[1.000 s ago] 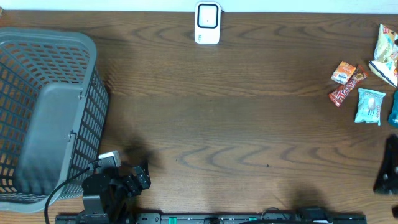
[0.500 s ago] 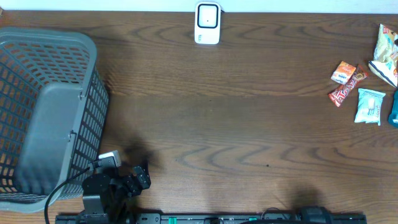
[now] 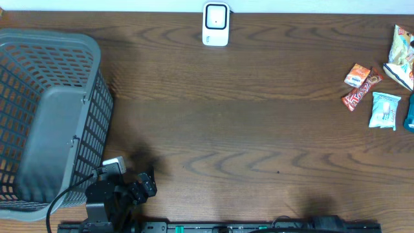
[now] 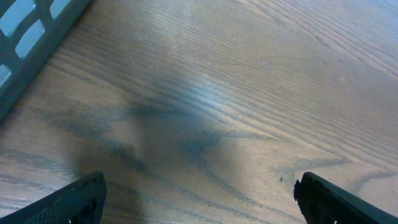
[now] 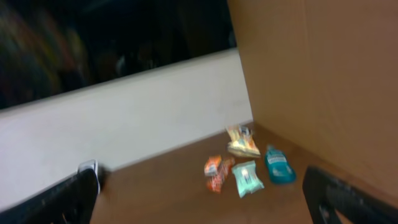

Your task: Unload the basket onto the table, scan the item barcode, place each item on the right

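Note:
The white barcode scanner point(image 3: 216, 24) stands at the table's far edge, centre. The items lie in a cluster at the far right: an orange packet point(image 3: 356, 75), a red bar point(image 3: 361, 90), a pale blue packet point(image 3: 384, 110), a teal bottle point(image 3: 409, 117) and a yellow-white bag point(image 3: 402, 57). My left gripper point(image 4: 199, 202) is open low over bare wood near the front left, with nothing between its fingers point(image 4: 74, 202). My right gripper point(image 5: 202, 196) is open and raised, looking from a distance at the pale blue packet point(image 5: 247, 177) and teal bottle point(image 5: 278, 166). It does not show in the overhead view.
A large grey mesh basket point(image 3: 52, 116) fills the left side, right next to my left arm point(image 3: 119, 191). A brown cardboard wall point(image 5: 323, 81) rises at the right in the right wrist view.
The right arm, seen a second ago at the overhead view's right edge, has moved out of that view. The left arm and the items have stayed put.

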You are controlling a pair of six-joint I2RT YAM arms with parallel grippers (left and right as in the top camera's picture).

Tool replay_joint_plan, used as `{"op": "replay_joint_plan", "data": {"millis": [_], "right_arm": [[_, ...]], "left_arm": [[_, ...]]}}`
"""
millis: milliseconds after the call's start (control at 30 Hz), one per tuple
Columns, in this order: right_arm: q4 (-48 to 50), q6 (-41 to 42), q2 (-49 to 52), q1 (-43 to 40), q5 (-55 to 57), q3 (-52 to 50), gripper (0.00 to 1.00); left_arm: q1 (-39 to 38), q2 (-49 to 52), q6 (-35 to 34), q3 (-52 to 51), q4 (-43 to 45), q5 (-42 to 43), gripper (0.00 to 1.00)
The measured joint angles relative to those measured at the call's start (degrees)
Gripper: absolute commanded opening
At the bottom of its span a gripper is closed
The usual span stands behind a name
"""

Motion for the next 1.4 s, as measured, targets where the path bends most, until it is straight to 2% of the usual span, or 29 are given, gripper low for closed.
{"op": "replay_joint_plan", "data": {"millis": [67,433,700,933,1100,1400], "right_arm": [[4.5,0.3,-0.4,0.0,0.4,-4.4,0.99],[44.6,0.8,0.2,0.0,-2.9,-41.1,0.99],[64.7,3.7,0.2,0.0,-3.8,-62.3,0.99],[78.3,7.1,0.1,0.0,-3.9,-77.0,0.99],[85.2,8.1,0.1,0.0,-4.0,-84.7,0.99],[77.6,7.0,0.1,0.0,-4.0,-85.9,0.99]], "left_arm": [[0.0,0.0,0.0,0.0,0.0,0.0,0.98],[0.0,0.0,0.0,0.0,0.0,0.0,0.98],[0.0,0.0,0.0,0.0,0.0,0.0,0.98],[0.0,0.0,0.0,0.0,0.0,0.0,0.98],[0.0,0.0,0.0,0.0,0.0,0.0,0.98],[0.0,0.0,0.0,0.0,0.0,0.0,0.98]]}}
